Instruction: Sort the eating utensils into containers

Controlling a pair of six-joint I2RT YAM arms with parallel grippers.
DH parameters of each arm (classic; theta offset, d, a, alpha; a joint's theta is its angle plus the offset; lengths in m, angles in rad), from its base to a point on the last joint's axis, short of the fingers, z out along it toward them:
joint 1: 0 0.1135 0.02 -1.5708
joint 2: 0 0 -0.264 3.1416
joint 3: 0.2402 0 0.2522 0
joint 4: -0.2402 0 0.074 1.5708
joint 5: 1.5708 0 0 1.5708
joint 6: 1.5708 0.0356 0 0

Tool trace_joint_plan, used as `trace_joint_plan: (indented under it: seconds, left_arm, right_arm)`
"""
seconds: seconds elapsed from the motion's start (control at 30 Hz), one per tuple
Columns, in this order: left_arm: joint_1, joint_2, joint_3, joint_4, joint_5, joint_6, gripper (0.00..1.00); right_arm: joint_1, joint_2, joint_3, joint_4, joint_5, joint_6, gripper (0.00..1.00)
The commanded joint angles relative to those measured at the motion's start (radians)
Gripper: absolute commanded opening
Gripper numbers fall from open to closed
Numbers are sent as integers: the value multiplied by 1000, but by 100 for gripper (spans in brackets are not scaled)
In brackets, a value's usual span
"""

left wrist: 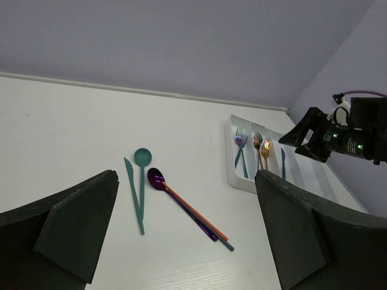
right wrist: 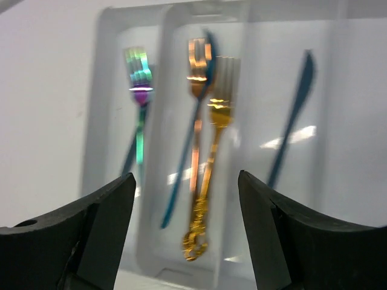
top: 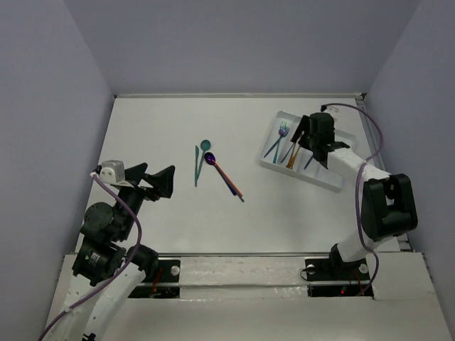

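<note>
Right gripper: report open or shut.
Open. In the right wrist view the right gripper has its fingers wide apart, gripping nothing, over the white tray.

My left arm [top: 106,229] is folded close to its base, and my left gripper [top: 158,175] points toward the right, jaws spread wide. My right arm [top: 380,206] stretches forward with the wrist bent down. My right gripper [top: 308,144] looks parted too, though its wrist view is blurred.
</note>
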Motion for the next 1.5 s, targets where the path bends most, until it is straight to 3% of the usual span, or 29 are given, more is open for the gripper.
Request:
trace_joint_plan:
  seconds: [0.0,0.13,0.47,0.87,1.47]
  left_arm:
    - [-6,3,28,44,6,10,99]
    - [3,7,28,39,-3,10,99]
    - [4,12,31,41,-10,7,99]
    - [4,3,33,36,-16,6,99]
    - [4,-2,30,39,-5,6,99]
  right_arm:
    - [224,-20,104,-6,-19,-58,75]
    - [464,118,273,-61,48,-94,73]
    - [743,506,729,-263,110,-198,60]
    - [798,839,1163,-467,94,-227,40]
    - [835,931,1178,-500,93,-148,32]
